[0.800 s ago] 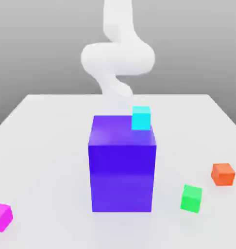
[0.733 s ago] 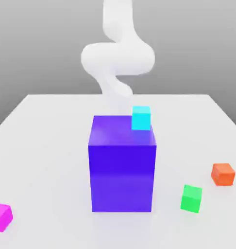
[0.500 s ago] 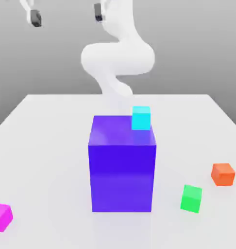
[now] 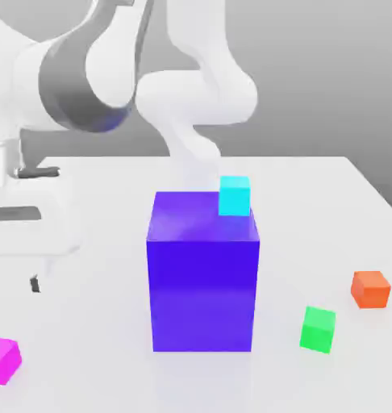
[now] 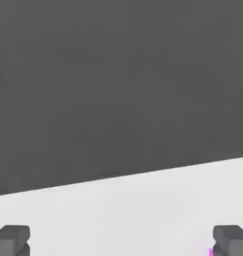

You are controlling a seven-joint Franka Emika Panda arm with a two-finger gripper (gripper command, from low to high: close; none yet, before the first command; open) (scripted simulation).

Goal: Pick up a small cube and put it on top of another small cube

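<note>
On the white surface (image 4: 312,193), beside the big blue-purple block (image 4: 203,278), the arm's tool (image 5: 121,240) hangs wide open and empty above the small magenta cube (image 4: 3,359), so reaching is in hand; next, descend squarely over it

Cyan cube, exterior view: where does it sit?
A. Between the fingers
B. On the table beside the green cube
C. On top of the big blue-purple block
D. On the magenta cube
C: the cyan cube rests on the top face of the big blue-purple block, near its far corner on the exterior view's right.
</note>
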